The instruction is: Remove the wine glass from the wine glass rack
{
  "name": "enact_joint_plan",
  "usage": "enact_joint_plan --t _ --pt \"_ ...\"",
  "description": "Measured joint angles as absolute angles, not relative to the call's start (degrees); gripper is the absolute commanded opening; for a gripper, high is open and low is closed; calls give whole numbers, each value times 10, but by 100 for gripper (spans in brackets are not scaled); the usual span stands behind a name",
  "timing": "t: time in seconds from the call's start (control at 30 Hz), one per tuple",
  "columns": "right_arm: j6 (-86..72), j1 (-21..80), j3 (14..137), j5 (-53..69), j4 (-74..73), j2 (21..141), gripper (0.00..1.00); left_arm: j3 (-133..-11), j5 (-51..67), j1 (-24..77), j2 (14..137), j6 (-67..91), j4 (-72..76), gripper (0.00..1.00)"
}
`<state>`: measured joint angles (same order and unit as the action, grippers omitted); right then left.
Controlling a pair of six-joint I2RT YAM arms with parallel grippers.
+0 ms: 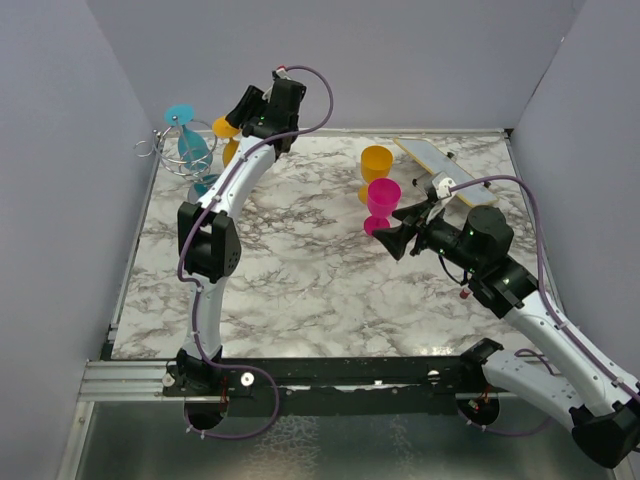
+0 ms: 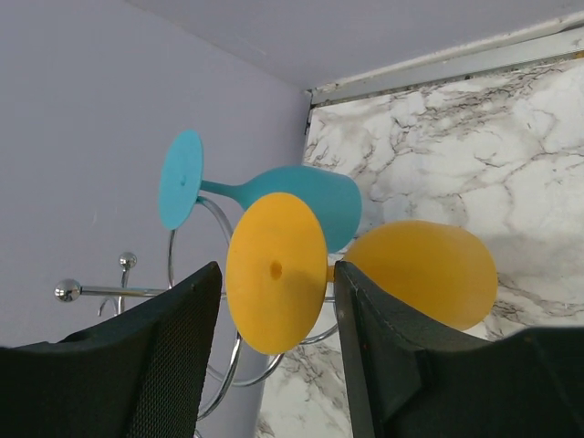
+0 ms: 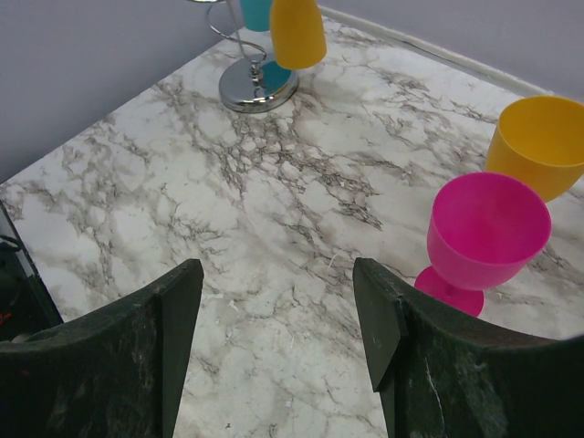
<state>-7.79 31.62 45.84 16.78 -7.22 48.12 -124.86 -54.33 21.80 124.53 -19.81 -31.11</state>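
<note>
The wine glass rack [image 1: 172, 150], a silver wire stand with a round shiny base [image 3: 258, 87], stands at the far left corner. A teal wine glass [image 1: 190, 140] and an orange wine glass [image 1: 229, 138] hang on it upside down. In the left wrist view the orange glass's foot [image 2: 276, 272] lies between my left gripper's open fingers, its bowl [image 2: 424, 272] beyond the right finger, the teal glass [image 2: 301, 201] behind. My left gripper [image 1: 240, 118] is open around that foot. My right gripper [image 1: 392, 240] is open and empty beside a pink glass [image 1: 382, 200].
A second orange glass [image 1: 376, 165] stands upright behind the pink glass [image 3: 484, 237]. A flat light board [image 1: 440, 168] lies at the back right. Grey walls close the left, back and right sides of the marble table [image 1: 300, 270].
</note>
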Motion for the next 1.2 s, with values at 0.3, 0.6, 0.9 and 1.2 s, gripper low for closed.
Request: enact_joint_plan --t 0.3,0.6,0.9,1.2 --pt "-78 316 458 168 -72 481 67 -1247 -547 215 1245 -203 -304 44" --pt "-78 316 458 168 -72 481 67 -1227 -547 206 1245 -201 -302 38" --pt "-78 316 458 168 -72 481 68 -1226 -546 200 1245 -198 -302 27" --pt "-78 316 458 168 -72 485 67 -1221 -538 200 1239 -188 -303 28"
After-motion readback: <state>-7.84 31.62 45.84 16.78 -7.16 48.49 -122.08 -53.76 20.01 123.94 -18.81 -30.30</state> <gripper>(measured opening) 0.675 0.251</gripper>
